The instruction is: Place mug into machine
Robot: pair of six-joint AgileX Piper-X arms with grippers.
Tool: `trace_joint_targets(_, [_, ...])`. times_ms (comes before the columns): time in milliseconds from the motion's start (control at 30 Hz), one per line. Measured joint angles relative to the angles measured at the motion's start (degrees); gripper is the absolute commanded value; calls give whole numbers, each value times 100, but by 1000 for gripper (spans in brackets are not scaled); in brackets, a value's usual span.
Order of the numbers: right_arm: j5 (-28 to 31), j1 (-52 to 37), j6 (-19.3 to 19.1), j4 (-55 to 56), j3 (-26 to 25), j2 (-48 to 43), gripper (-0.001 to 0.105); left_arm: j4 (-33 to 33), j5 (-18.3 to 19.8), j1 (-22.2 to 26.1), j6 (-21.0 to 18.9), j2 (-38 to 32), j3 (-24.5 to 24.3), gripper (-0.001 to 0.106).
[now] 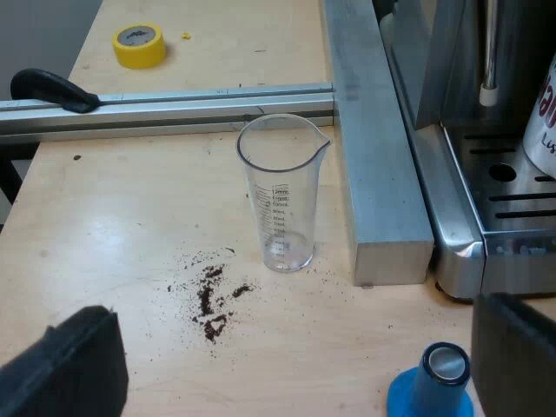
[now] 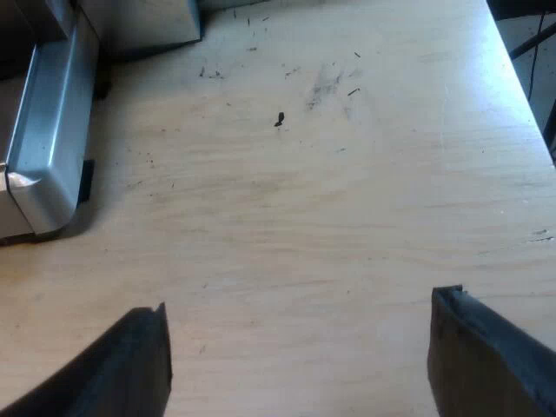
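Note:
A white mug with red lettering stands on the espresso machine's slotted drip tray, under the machine's front; only its side shows. My left gripper is open above the wooden table, nothing between its black fingers. A clear measuring glass stands upright just ahead of it, and a blue tamper sits close to one finger. My right gripper is open over bare wood, well apart from the machine's metal base.
A thick aluminium beam lies between the measuring glass and the machine. A rail crosses beyond the glass, with a black handle resting on it. A yellow tape roll lies farther off. Spilled coffee grounds dot the table.

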Motion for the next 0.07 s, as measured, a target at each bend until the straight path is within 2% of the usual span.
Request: trace_joint_targets(67, [0, 0, 0, 0, 0, 0, 64, 0, 0, 0, 0, 0, 0, 81])
